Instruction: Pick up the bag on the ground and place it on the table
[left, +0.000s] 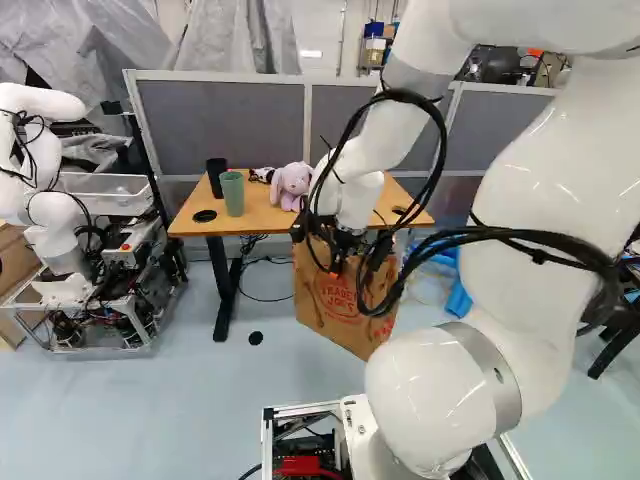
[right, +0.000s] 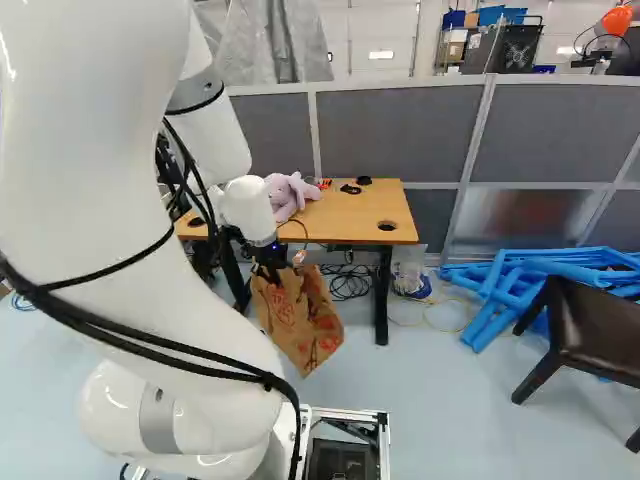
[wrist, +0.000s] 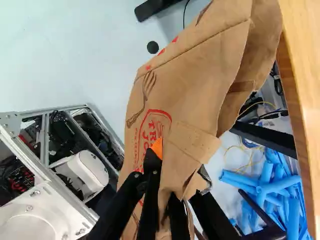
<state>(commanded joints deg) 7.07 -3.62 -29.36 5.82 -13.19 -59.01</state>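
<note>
In the left base view my gripper (left: 347, 258) is in front of the table (left: 265, 215), shut on the brown paper bag (left: 325, 305). The bag hangs tilted below it, its top near the height of the tabletop. Seen in the wrist view, the gripper (wrist: 179, 162) pinches the bag's paper (wrist: 192, 95) between its fingers, with one orange pad (wrist: 157, 148) showing. The wooden tabletop (wrist: 306, 55) lies just beyond the bag's open side.
On the table are a pink plush toy (left: 291, 185), a green cup (left: 232, 193), a black cup (left: 216, 177) and cables. Another robot (left: 45, 180) stands at the left. Blue tubes (right: 500, 290) and a dark chair (right: 590, 330) are on the right.
</note>
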